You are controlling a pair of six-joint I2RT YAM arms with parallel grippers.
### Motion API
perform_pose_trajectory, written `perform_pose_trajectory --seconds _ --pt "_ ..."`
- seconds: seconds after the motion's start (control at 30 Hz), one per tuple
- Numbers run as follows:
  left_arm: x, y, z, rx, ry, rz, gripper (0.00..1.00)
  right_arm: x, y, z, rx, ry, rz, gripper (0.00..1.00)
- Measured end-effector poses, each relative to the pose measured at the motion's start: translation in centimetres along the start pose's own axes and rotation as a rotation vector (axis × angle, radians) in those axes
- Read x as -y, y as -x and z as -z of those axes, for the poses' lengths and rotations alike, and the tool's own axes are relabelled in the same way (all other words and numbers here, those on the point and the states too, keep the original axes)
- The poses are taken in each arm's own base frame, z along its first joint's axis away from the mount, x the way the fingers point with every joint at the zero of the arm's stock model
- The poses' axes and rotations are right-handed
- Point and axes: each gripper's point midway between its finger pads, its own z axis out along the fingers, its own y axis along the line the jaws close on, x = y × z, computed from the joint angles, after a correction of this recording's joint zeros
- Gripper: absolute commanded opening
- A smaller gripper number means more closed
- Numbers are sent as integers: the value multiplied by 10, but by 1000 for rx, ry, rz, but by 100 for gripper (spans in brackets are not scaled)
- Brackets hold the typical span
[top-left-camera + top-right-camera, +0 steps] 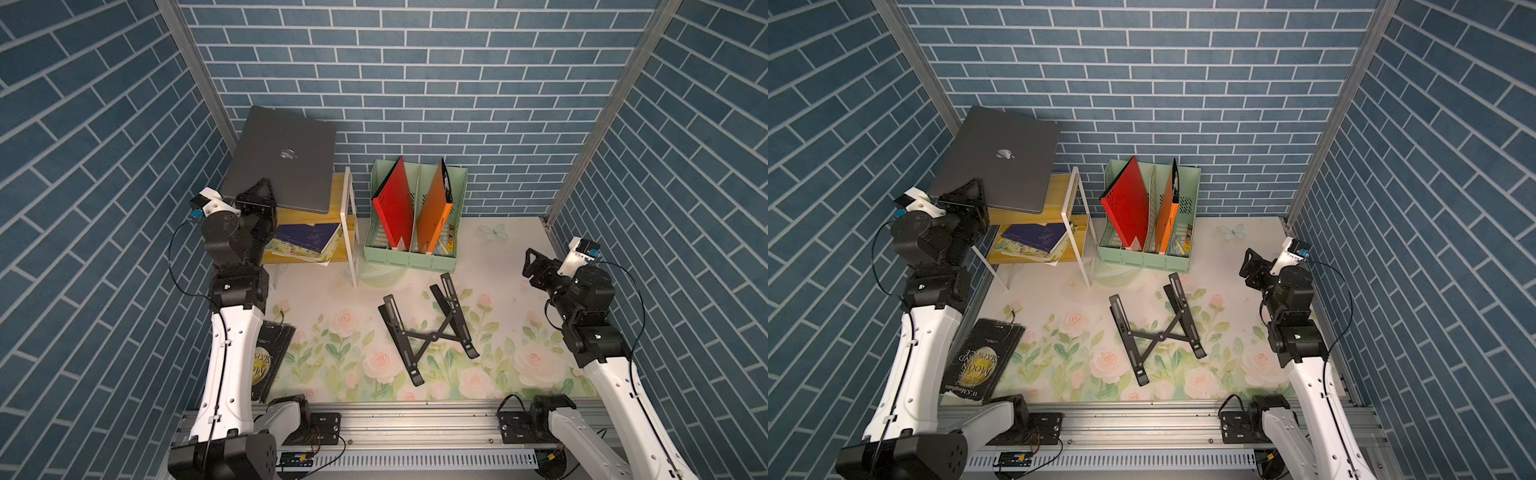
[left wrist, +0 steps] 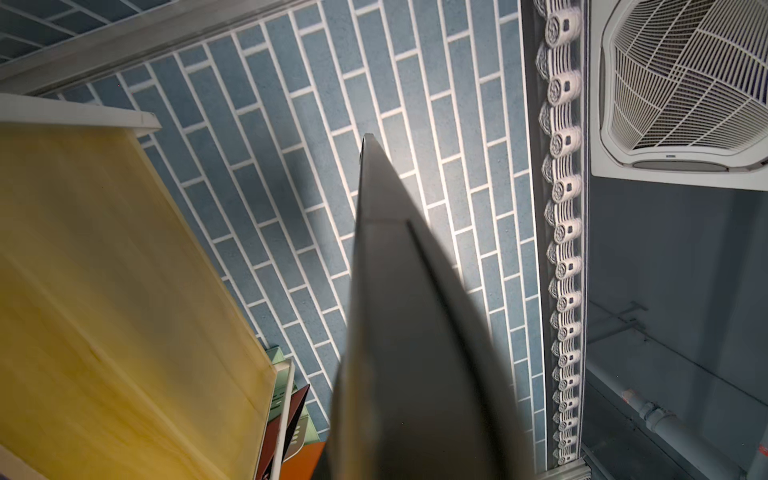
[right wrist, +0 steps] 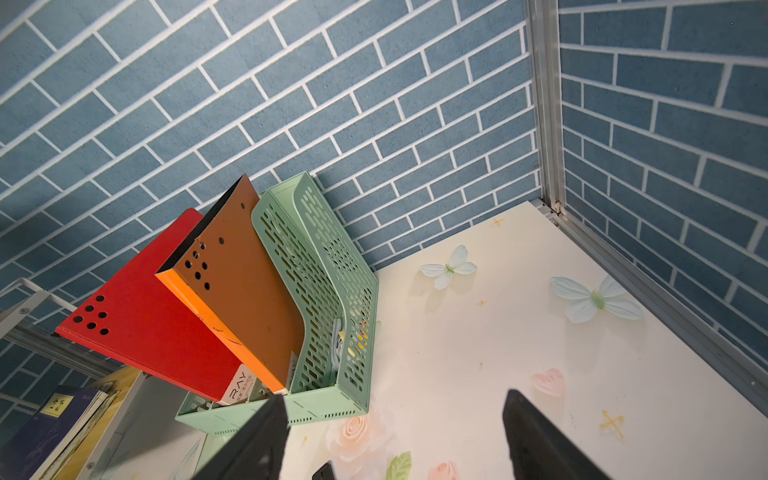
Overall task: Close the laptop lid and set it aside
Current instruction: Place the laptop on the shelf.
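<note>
At the back left, laptop [image 1: 282, 158] over the shelf [image 1: 303, 218], its near corner in the left gripper [image 1: 259, 195]. On the shelf's lower board, books [image 1: 307, 239]. Just right of the shelf, against the back wall [image 1: 415, 83], rack [image 1: 409, 259] with two folders [image 1: 395, 203] in it. On the table [image 1: 498, 257] before the rack, stand [image 1: 434, 334]. At the near left, book [image 1: 984, 357]. Far right, above the table, right gripper [image 1: 530, 266].

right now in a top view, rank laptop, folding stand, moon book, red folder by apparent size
1. laptop, though it's raised nearer the camera
2. folding stand, by outline
3. moon book and red folder: too close to rank
</note>
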Motion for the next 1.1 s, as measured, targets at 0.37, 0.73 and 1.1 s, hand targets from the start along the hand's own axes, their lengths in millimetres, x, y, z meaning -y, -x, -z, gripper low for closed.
perform_pose_trajectory --seconds 0.37,0.73,1.1 --pt "-49 -19 -12 -124 66 49 0 0 -2 -2 -8 1 18 81" --pt "-80 -17 -6 -84 97 78 0 -1 -4 -4 -18 4 19 81" --pt "-114 -18 5 -24 142 159 0 -1 -5 -5 -20 4 19 81"
